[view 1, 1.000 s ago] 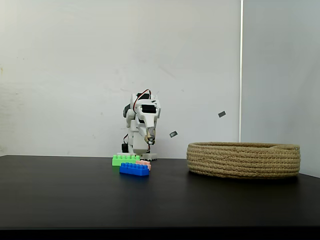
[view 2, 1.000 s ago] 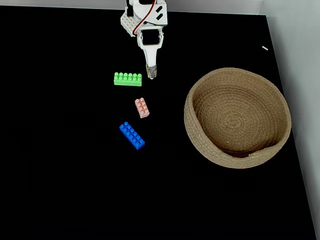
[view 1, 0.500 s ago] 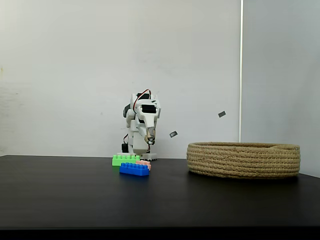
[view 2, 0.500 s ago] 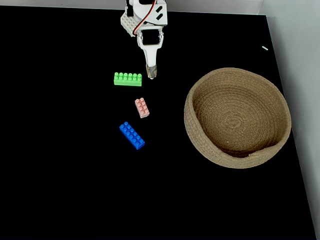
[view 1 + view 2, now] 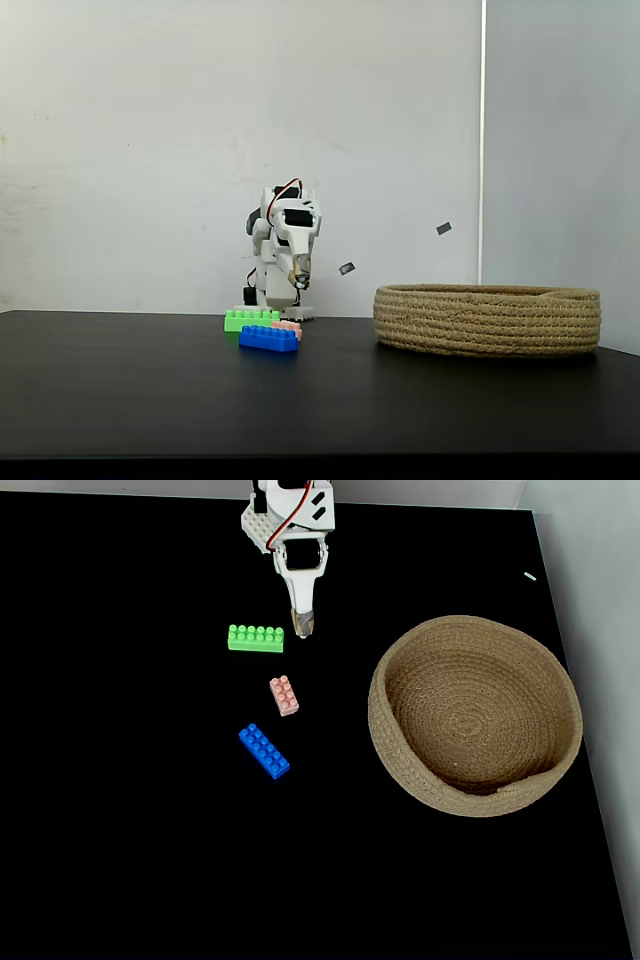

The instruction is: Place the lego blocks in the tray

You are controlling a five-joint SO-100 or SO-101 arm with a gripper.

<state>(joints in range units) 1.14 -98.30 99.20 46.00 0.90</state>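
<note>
The gripper [image 5: 302, 630] hung with fingers together, holding nothing — just right of the green brick [image 5: 256, 638], well left of the rope tray [image 5: 400, 770].

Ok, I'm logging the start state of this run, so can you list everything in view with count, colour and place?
green lego block: one, bright green, on the table beside the gripper tip, nearest the arm's base of the three.
pink lego block: one, pale pink, smallest, between the green and blue ones.
blue lego block: one, blue, lying diagonally, farthest from the arm's base.
tray: one, tan coiled rope, round and shallow, right of the blocks in both fixed views, nothing inside.
table: one, black.
wall: white, behind the table.
arm: one, white with a red wire, at the table's far edge.
gripper: one, jaws closed, empty, pointing down above the table.
</note>
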